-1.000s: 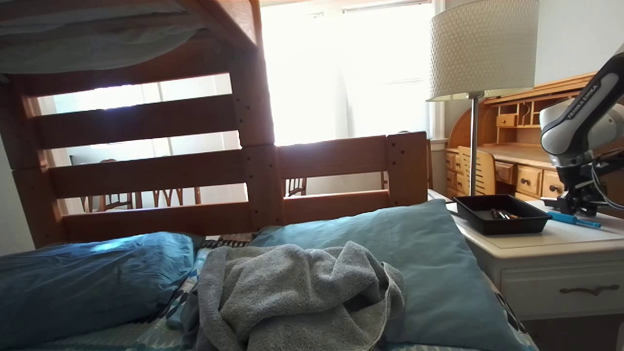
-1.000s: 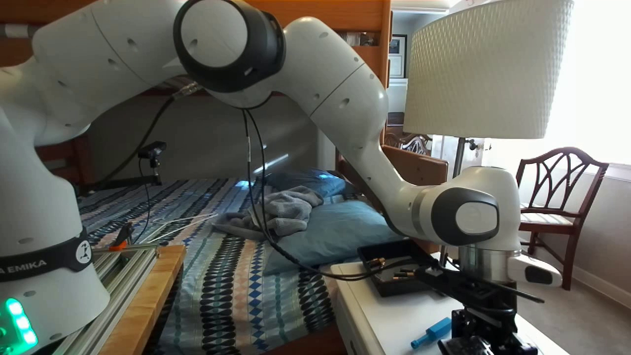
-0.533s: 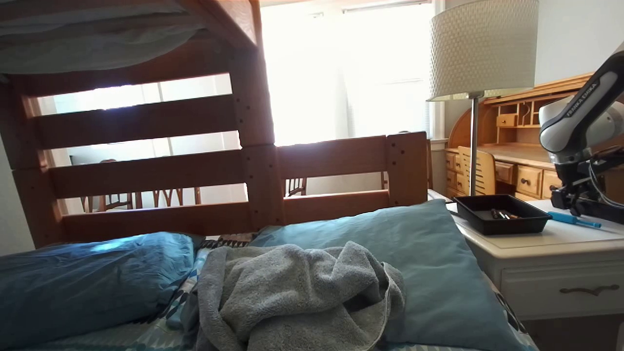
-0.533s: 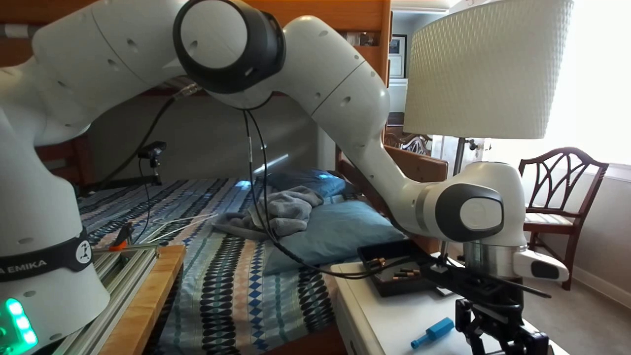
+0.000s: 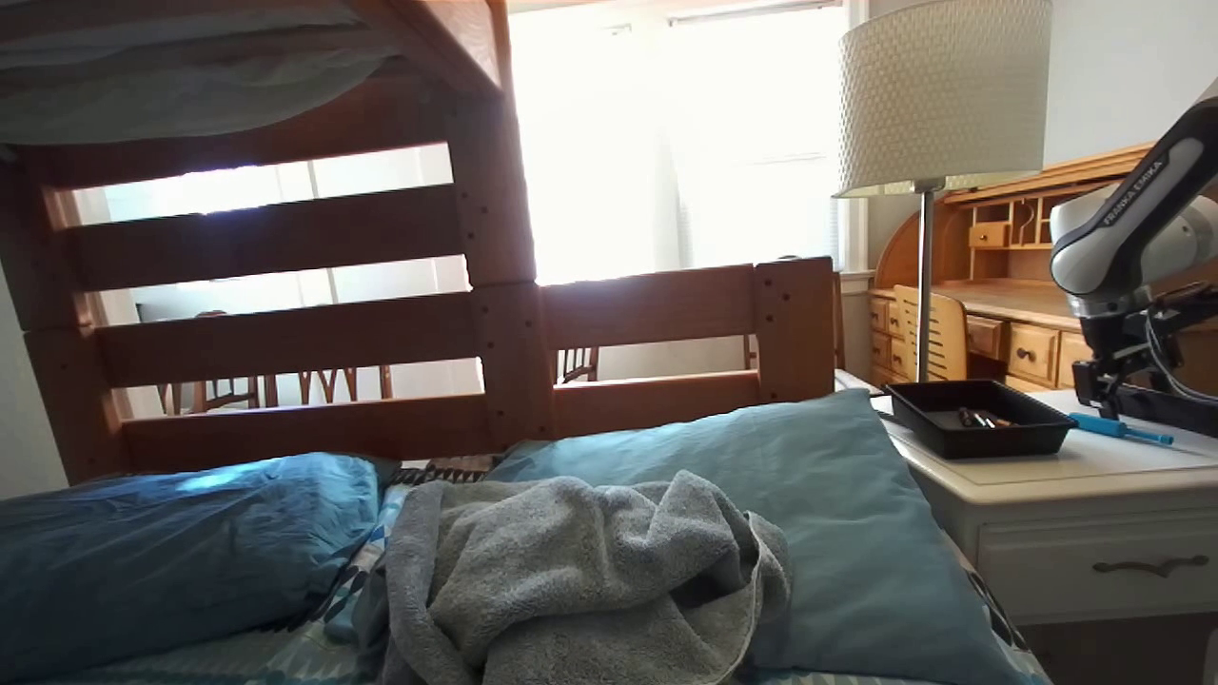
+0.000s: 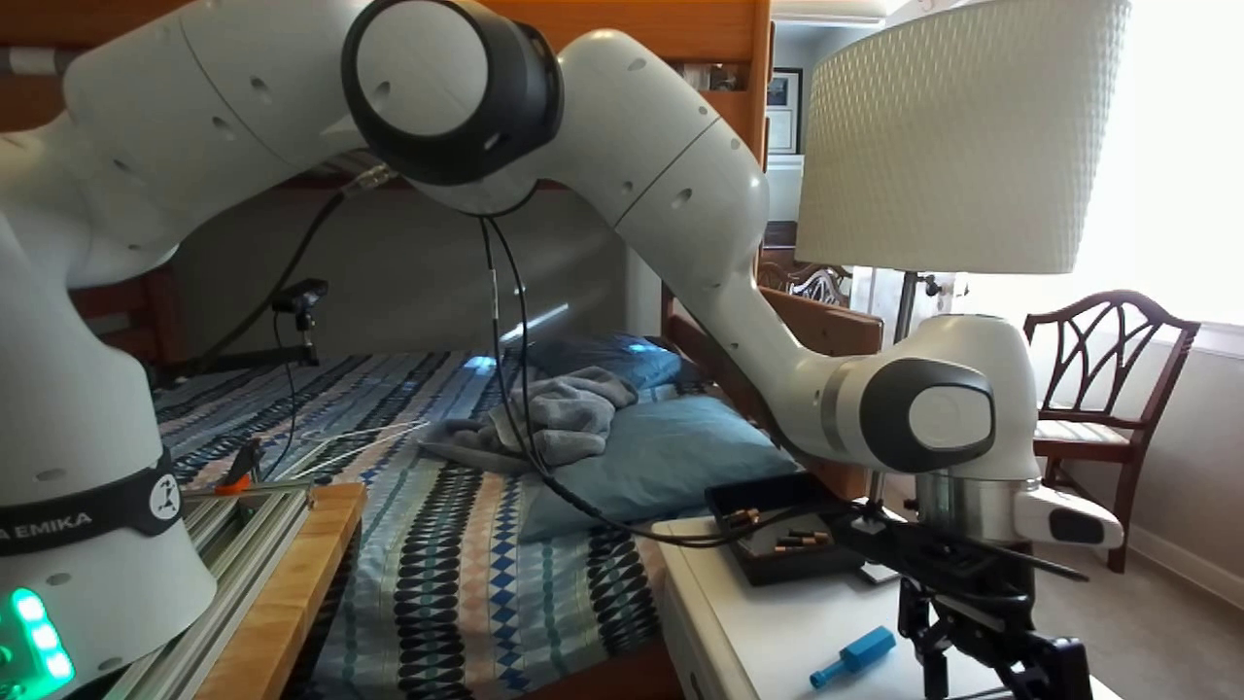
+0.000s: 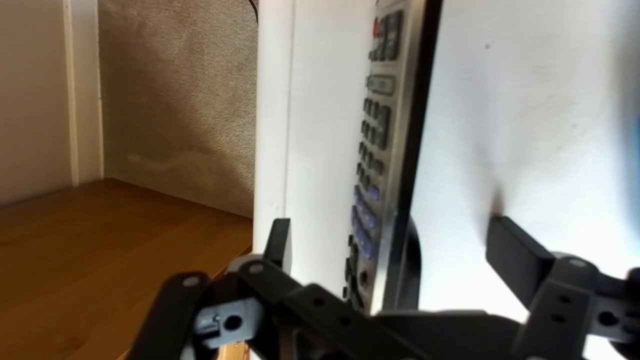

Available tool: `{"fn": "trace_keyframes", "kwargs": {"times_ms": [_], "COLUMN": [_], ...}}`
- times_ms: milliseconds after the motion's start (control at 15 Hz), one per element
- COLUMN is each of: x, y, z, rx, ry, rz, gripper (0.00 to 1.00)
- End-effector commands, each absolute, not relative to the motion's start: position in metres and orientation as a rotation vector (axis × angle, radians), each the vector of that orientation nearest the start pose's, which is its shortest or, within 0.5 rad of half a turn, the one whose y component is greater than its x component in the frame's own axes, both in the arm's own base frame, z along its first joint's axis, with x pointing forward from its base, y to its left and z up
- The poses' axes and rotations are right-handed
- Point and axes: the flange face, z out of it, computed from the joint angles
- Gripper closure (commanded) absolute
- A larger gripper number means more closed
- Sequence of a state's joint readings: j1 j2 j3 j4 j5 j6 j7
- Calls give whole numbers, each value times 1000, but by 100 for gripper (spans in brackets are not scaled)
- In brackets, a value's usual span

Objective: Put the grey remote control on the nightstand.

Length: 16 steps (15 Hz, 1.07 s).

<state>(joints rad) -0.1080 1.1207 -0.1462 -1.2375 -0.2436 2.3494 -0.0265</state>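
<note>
Nightstand [image 7: 320, 140] below, the remote [image 7: 392, 160] runs up the wrist view, buttons [image 7: 382, 127] leftward, between gaping, empty jaws.

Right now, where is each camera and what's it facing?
An exterior view: over the bed, facing the window; the arm partly shows.
An exterior view: beside the robot base, facing bed and nightstand; the arm mostly shows.
Wrist view: above the grey remote control, facing down; open jaws show.
Both exterior views share the lamp.
</note>
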Motion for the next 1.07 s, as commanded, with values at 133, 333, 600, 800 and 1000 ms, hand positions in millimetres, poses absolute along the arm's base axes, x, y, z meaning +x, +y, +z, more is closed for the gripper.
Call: {"fn": "trace_keyframes", "kwargs": {"times_ms": [133, 333, 600, 800, 1000], "x": [726, 726, 728, 727, 723], "y": [-165, -168, -174, -183, -193], "z": [93, 103, 122, 140, 153], "rx": [-3407, -3410, -3371, -3353, -3338], "ry": [4, 12, 62, 139, 213], "rz": [-16, -87, -229, -353, -440], "gripper": [0, 0, 0, 0, 28]}}
